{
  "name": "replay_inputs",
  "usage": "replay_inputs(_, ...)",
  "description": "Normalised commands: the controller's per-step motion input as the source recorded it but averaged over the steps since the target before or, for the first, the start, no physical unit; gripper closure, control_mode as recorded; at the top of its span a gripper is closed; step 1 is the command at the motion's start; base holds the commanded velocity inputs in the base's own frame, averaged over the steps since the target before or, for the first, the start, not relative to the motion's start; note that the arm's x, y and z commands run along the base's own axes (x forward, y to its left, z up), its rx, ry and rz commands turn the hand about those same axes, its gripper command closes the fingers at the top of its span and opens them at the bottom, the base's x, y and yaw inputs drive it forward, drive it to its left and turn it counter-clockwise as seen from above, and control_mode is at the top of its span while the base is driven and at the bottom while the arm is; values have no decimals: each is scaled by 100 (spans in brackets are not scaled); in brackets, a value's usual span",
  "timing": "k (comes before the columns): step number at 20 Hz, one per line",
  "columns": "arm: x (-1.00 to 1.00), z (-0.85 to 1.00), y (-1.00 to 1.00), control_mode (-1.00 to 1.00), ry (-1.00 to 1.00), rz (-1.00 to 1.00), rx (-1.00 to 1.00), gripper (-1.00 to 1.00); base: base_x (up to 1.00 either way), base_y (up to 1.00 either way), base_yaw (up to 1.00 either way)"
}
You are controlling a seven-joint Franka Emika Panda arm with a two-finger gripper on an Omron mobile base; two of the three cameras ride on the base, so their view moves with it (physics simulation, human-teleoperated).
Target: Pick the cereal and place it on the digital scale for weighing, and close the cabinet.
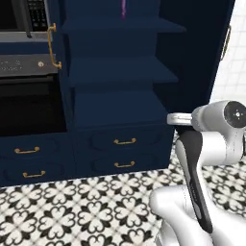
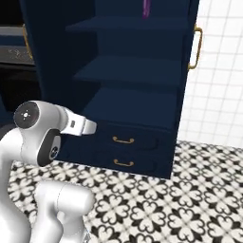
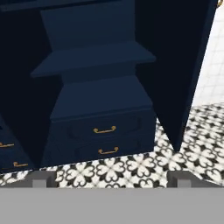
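Open navy cabinet at twelve o'clock; its visible shelves show no cereal, whereabouts unclear. The gripper is spread wide, empty. Cereal box is likely light, stiff; grasp its narrow sides.

1 cabinet counted with 2 doors swung open, 3 shelves seen inside, 1 purple packet spotted, 2 drawers tallied beneath, 1 oven noted
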Motion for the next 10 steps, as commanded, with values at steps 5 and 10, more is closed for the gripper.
replay_inputs(5, 0, 0, 0, 100, 0, 0, 0, -100, 75, 48, -19)
replay_inputs(10, 0, 0, 0, 100, 0, 0, 0, -100, 52, 33, -10)
